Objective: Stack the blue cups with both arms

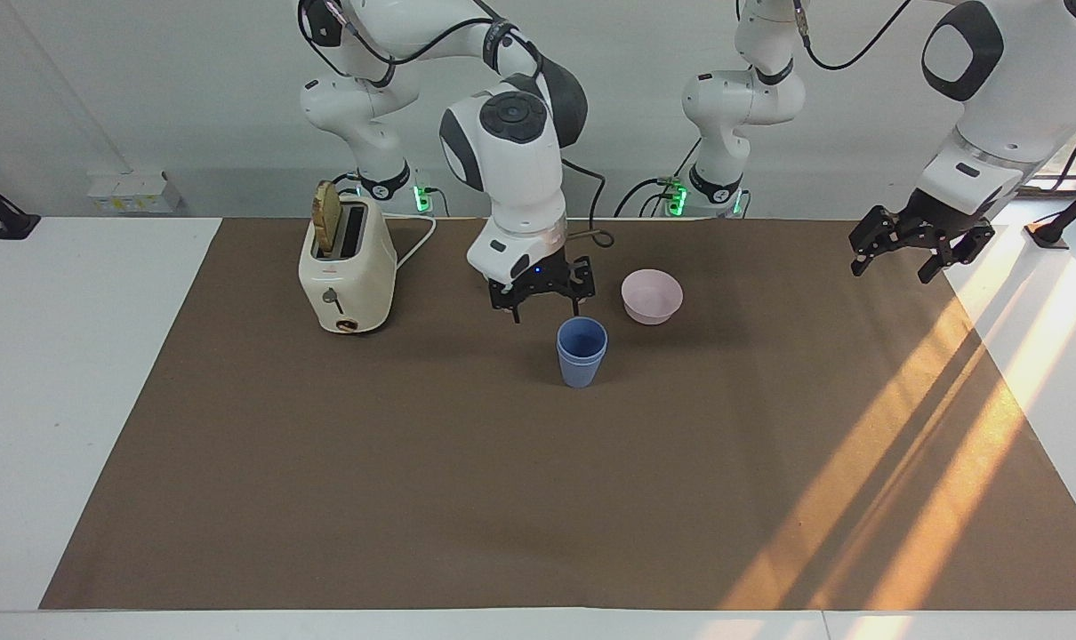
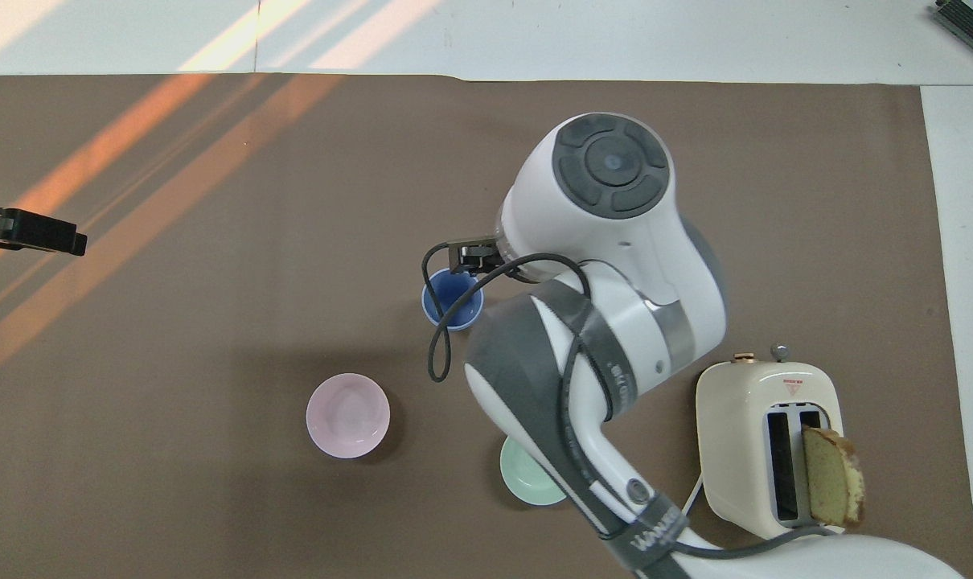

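Observation:
The blue cups (image 1: 582,352) (image 2: 452,299) stand nested, one inside the other, upright on the brown mat near the table's middle. My right gripper (image 1: 544,307) hangs open just above them, a little toward the toaster's side, with nothing between its fingers. In the overhead view the right arm's big wrist covers most of that gripper (image 2: 472,259). My left gripper (image 1: 913,253) waits open in the air over the mat's edge at the left arm's end of the table; only its tip (image 2: 28,232) shows from above.
A pale pink bowl (image 1: 652,296) (image 2: 348,415) sits beside the cups, slightly nearer to the robots. A mint-green bowl (image 2: 531,482) lies under the right arm. A cream toaster (image 1: 347,267) (image 2: 768,442) with a bread slice stands toward the right arm's end.

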Robot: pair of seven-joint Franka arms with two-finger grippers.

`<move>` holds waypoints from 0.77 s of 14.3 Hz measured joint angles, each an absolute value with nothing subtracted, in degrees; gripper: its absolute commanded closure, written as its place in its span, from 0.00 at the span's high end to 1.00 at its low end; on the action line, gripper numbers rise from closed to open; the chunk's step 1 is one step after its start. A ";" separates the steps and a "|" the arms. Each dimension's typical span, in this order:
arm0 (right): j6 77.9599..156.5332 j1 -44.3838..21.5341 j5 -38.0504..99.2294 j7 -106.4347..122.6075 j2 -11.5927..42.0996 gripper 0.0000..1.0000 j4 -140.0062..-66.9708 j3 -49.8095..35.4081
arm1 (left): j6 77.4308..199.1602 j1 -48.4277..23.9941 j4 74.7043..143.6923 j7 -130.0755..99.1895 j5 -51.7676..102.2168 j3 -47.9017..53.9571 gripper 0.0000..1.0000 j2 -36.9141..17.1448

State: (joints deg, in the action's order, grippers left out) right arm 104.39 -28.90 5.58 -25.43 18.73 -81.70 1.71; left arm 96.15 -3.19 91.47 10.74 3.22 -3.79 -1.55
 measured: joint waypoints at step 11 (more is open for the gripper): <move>84.74 -7.37 3.41 -3.81 9.95 1.00 -73.66 2.61 | 96.11 -3.20 91.47 10.74 3.22 -3.55 1.00 -1.55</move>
State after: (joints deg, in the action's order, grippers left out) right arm 84.74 -7.37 3.41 -3.81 9.95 -73.66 2.61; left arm 96.11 -3.20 91.47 10.74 3.22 -3.55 -1.55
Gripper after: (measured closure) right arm 0.000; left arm 0.000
